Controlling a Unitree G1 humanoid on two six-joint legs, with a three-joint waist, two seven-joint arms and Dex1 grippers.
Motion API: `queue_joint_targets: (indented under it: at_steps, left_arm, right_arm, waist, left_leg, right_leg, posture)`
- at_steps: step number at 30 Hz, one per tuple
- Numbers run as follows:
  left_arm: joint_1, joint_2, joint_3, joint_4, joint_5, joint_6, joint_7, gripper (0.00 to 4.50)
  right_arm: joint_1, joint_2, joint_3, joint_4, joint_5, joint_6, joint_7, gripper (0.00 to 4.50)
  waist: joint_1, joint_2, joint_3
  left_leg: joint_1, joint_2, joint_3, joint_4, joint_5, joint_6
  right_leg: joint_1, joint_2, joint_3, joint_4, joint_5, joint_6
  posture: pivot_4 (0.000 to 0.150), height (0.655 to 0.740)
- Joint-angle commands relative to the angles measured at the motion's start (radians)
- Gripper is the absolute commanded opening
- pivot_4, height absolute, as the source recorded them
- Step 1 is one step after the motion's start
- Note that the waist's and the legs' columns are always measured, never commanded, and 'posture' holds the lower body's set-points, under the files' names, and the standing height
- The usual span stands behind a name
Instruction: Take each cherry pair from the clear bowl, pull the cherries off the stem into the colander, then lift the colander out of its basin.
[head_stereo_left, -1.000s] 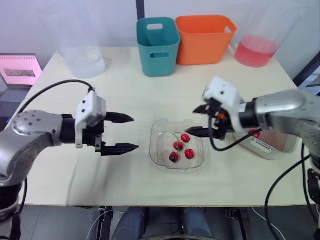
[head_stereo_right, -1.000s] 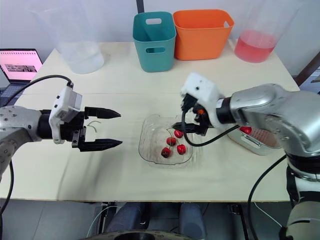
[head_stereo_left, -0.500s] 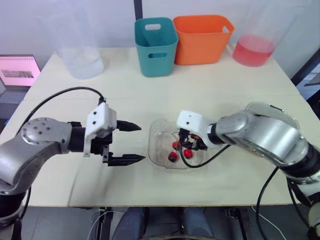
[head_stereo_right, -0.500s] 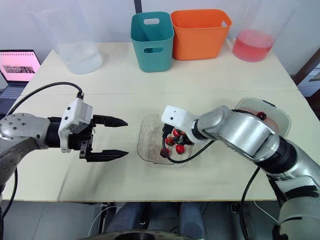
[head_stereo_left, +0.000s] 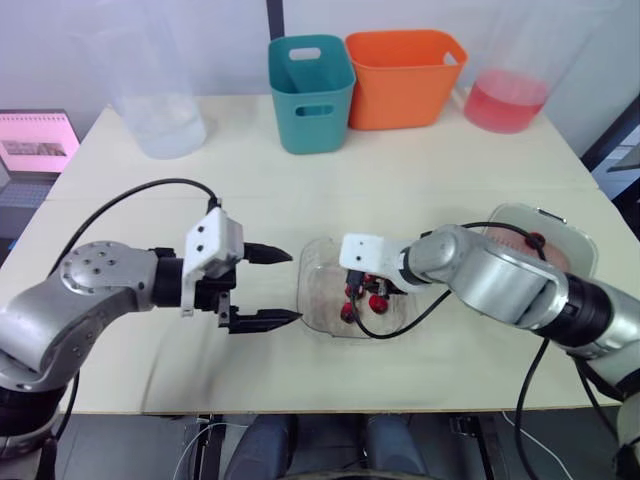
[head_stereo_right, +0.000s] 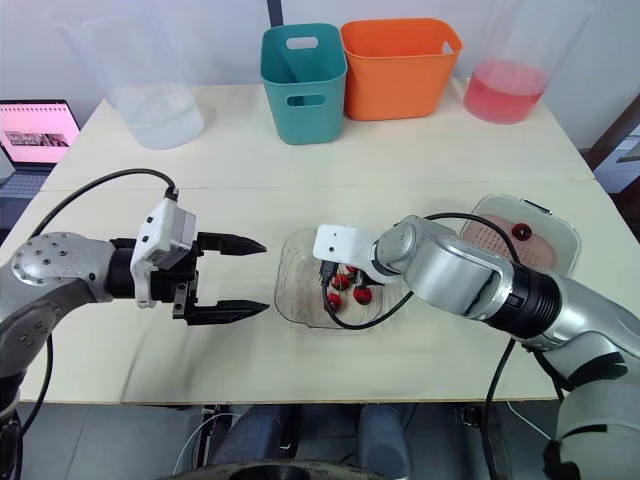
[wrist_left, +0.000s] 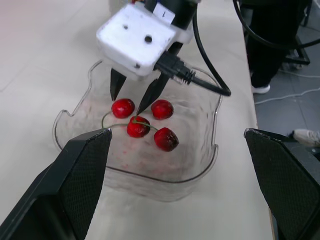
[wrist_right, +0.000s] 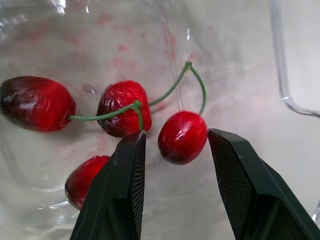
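right hand (wrist_right: 176, 142), spread, straddles a stemmed cherry (wrist_right: 182, 136) inside the bowl (head_stereo_left: 312, 290), placed to pinch it. left hand (head_stereo_left: 288, 287), spread too, hovers just beside the bowl, likely to share the pull. colander (head_stereo_right: 540, 250) sits on the bowl's other side.

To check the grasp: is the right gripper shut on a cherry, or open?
Open. The right gripper has its fingers spread, one on each side of a cherry in the clear bowl.

Four red stemmed cherries (wrist_left: 138, 127) in clear bowl (wrist_left: 216, 122); colander (head_stereo_right: 495, 241) seated in its basin (head_stereo_right: 574, 236)
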Motion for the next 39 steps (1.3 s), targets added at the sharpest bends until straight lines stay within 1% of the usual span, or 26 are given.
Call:
queue_joint_targets:
  at_steps: [1,8,14,16,17,19,20,22,24,29,32,33,35,36,39]
  left_arm:
    - [-0.020,-0.006,0.005,-0.027,-0.007,-0.010,0.013,4.50]
    - [-0.024,-0.017,-0.002,-0.023,0.002,-0.020,0.024,4.50]
    - [-0.028,-0.020,-0.004,-0.015,0.014,-0.032,0.026,4.50]
    - [-0.032,-0.023,-0.006,-0.010,0.018,-0.035,0.028,4.50]
    - [-0.035,-0.024,-0.007,-0.008,0.019,-0.036,0.029,4.50]
    - [-0.039,-0.027,-0.007,-0.004,0.022,-0.038,0.030,4.50]
    - [-0.042,-0.030,-0.006,-0.002,0.024,-0.039,0.031,4.50]
    - [-0.045,-0.036,-0.006,0.001,0.028,-0.040,0.031,4.50]
    - [-0.047,-0.039,-0.008,0.005,0.032,-0.041,0.029,4.50]
    - [-0.046,-0.046,-0.016,0.016,0.047,-0.056,0.025,4.50]
    - [-0.043,-0.049,-0.022,0.022,0.055,-0.067,0.018,4.50]
    - [-0.043,-0.050,-0.024,0.025,0.058,-0.071,0.016,4.50]
    - [-0.044,-0.053,-0.029,0.030,0.062,-0.077,0.013,4.50]
    - [-0.044,-0.054,-0.031,0.033,0.065,-0.081,0.011,4.50]
    - [-0.045,-0.059,-0.035,0.037,0.071,-0.087,0.009,4.50]
  right_arm:
    - [-0.023,0.003,0.037,0.021,-0.072,-0.027,0.019,2.12]
    - [0.010,0.044,0.035,0.062,-0.121,-0.039,0.054,2.12]
    - [0.036,0.099,-0.007,0.075,-0.134,-0.032,0.075,2.12]
    - [0.040,0.112,-0.017,0.078,-0.138,-0.033,0.082,1.56]
    - [0.041,0.113,-0.018,0.076,-0.141,-0.033,0.087,1.20]
    - [0.042,0.112,-0.017,0.074,-0.148,-0.033,0.096,0.19]
    - [0.041,0.109,-0.013,0.070,-0.153,-0.036,0.102,0.06]
    - [0.039,0.103,-0.015,0.058,-0.160,-0.038,0.113,0.06]
    - [0.016,0.071,0.012,0.032,-0.190,-0.081,0.142,0.06]
    - [-0.013,0.038,-0.050,-0.054,-0.165,-0.049,0.206,0.06]
    - [-0.043,0.032,-0.066,-0.090,-0.156,-0.024,0.228,0.90]
    - [-0.051,0.040,-0.069,-0.093,-0.157,-0.013,0.224,1.34]
    - [-0.065,0.050,-0.065,-0.092,-0.161,0.001,0.219,2.46]
    - [-0.073,0.050,-0.055,-0.091,-0.167,-0.003,0.220,2.93]
    - [-0.094,0.035,-0.004,-0.087,-0.186,-0.024,0.238,2.93]
  waist:
    - [0.000,0.000,0.000]
    - [-0.003,-0.002,-0.001]
    - [-0.005,-0.002,-0.002]
    - [-0.005,-0.002,-0.002]
    - [-0.005,-0.002,-0.002]
    - [-0.006,-0.002,-0.002]
    - [-0.006,-0.002,-0.002]
    - [-0.005,-0.002,-0.002]
    - [-0.004,-0.002,-0.002]
    - [-0.002,-0.002,-0.002]
    - [0.000,-0.002,-0.002]
    - [0.000,-0.002,-0.002]
    - [0.002,-0.002,-0.002]
    - [0.002,-0.002,-0.002]
    - [0.002,-0.002,-0.002]
  left_leg:
    - [0.000,0.000,0.000,0.000,0.000,0.000]
    - [0.001,0.000,0.000,0.000,0.000,0.000]
    - [0.002,0.000,0.000,0.001,0.000,0.000]
    - [0.003,0.000,0.000,0.001,0.000,0.000]
    - [0.003,0.000,0.000,0.001,0.000,0.000]
    - [0.003,0.000,0.000,0.000,0.000,0.000]
    - [0.003,0.000,0.000,0.000,0.000,0.000]
    - [0.003,0.000,0.000,0.000,0.000,0.000]
    - [0.003,0.000,0.000,0.000,0.000,0.000]
    - [0.001,0.000,0.000,0.000,0.000,0.000]
    - [0.001,0.000,0.000,0.000,0.000,-0.001]
    - [0.001,0.000,0.000,0.000,0.000,-0.001]
    - [0.001,0.000,0.000,0.000,0.000,-0.001]
    - [0.001,0.000,0.000,0.000,0.000,-0.001]
    - [0.001,0.000,0.000,0.000,0.000,-0.001]
  right_leg:
    - [0.000,0.000,0.000,0.000,0.000,0.000]
    - [0.001,0.000,0.000,0.001,0.000,0.000]
    - [0.001,0.002,0.000,0.001,0.001,-0.001]
    - [0.001,0.002,0.000,0.002,0.001,-0.001]
    - [0.001,0.002,0.000,0.002,0.001,-0.001]
    - [0.001,0.002,0.000,0.002,0.001,-0.001]
    - [0.001,0.003,0.000,0.002,0.001,-0.001]
    - [0.001,0.003,0.000,0.002,0.001,-0.001]
    - [0.001,0.003,0.000,0.002,0.001,-0.001]
    - [-0.001,0.002,0.000,0.002,0.001,-0.001]
    - [-0.001,0.001,0.000,0.002,0.001,-0.001]
    - [-0.001,0.001,0.000,0.002,0.001,-0.001]
    - [-0.001,0.001,0.000,0.002,0.001,-0.001]
    - [-0.001,0.001,0.000,0.002,0.001,-0.001]
    - [-0.001,0.001,0.000,0.001,0.001,-0.001]
  posture:
    - [0.150,0.7400]
    - [0.150,0.7400]
    - [0.150,0.7400]
    - [0.150,0.7400]
    - [0.150,0.7400]
    - [0.150,0.7400]
    - [0.150,0.7400]
    - [0.150,0.7400]
    - [0.150,0.7400]
    - [0.150,0.7400]
    - [0.150,0.7400]
    - [0.150,0.7400]
    - [0.150,0.7400]
    - [0.150,0.7400]
    - [0.150,0.7400]
